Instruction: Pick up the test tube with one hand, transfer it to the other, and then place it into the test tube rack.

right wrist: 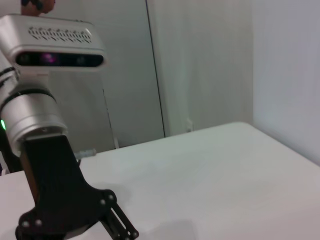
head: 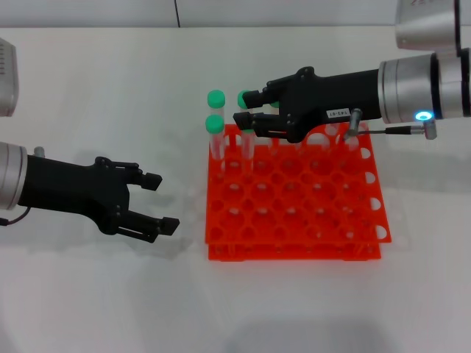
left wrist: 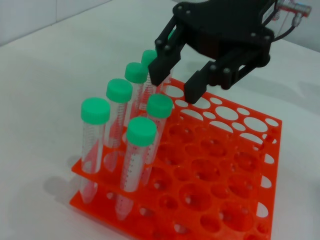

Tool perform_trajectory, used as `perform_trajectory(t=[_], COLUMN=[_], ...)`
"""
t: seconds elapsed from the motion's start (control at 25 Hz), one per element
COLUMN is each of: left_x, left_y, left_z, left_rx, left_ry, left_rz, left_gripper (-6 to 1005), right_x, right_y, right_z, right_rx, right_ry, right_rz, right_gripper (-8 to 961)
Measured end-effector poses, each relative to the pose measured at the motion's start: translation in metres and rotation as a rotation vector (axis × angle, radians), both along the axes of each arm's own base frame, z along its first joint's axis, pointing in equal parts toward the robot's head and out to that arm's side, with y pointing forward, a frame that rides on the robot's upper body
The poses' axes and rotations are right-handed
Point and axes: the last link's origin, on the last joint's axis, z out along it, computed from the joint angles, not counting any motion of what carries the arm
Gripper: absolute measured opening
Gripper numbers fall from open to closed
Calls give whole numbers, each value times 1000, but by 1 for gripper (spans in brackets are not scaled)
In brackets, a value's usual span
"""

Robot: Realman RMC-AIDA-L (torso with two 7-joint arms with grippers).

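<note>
we see right gripper (head: 248,108) above the test tube rack (head: 309,228), jaws apart just above a just-seated test tube (head: 248,118), likely just released. left gripper (head: 161,202) wide, empty, parked beside it.

Your right gripper (head: 246,107) hangs jaws apart over the rack (head: 309,213) far-left corner, crowded by capped tubes (left wrist: 120,125) standing there. Rest of the holes are free (near and right rows esp.). Left gripper (head: 163,202) hangs well apart over bare table (head: 110,309).

Left arm's black tool (right wrist: 107,220) low over white desk (right wrist: 210,170), silver wrist with green light above it; grey wall panels behind.
</note>
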Motion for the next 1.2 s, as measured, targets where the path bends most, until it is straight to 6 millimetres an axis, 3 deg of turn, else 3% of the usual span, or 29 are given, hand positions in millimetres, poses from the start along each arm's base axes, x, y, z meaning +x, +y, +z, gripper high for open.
perform_trajectory(t=[0.44, 0.76, 1.0, 1.2], left_x=[4, 11, 19, 24], left_y=[-1, 0, -2, -4], left_z=[3, 7, 13, 17], left_rx=[21, 42, 56, 74], left_ry=[-45, -103, -167, -207], left_rz=[-30, -51, -74, -90], left_gripper=[888, 888, 888, 888], right_x=[4, 35, 62, 80], right_y=[-19, -29, -43, -51], right_z=[32, 72, 98, 107], right_rx=[55, 108, 140, 147], right_ry=[51, 113, 112, 86], right_rz=[31, -41, -90, -134], right_gripper=[461, 536, 738, 737])
